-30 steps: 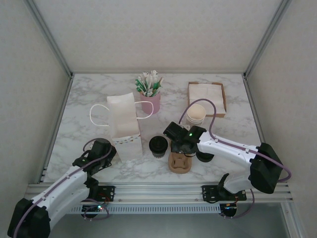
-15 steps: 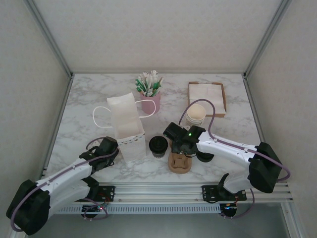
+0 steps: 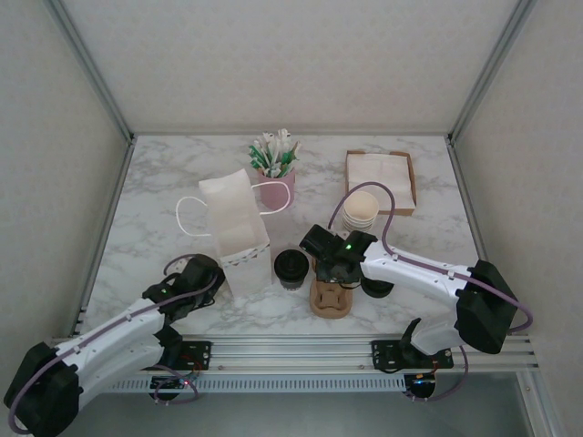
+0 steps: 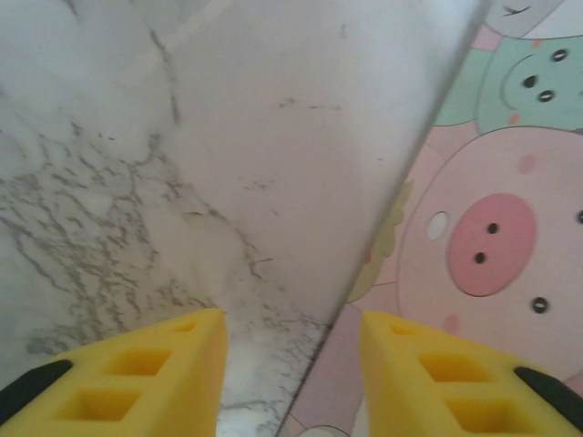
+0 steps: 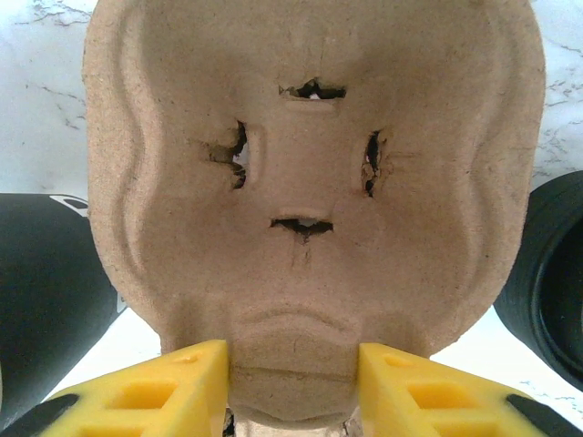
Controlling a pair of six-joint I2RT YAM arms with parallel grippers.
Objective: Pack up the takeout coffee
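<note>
From above, my left gripper (image 3: 215, 273) has slid right, up against the paper bag (image 3: 235, 232), which has shifted rightward. The coffee (image 3: 291, 268) stands between the bag and the cup carrier (image 3: 330, 297). At my left wrist, my fingers (image 4: 137, 373) are spread astride the bag's edge. At my right wrist, my right gripper (image 5: 291, 391) straddles the carrier's narrow middle.

Right wrist view: the brown pulp cup carrier (image 5: 310, 182) runs off the top edge, the black-lidded cream paper cup (image 5: 46, 291) off the left, the loose black plastic lid (image 5: 553, 282) off the right. Left wrist view: the blurred pig-printed white paper bag (image 4: 474, 246) is cropped at right.
</note>
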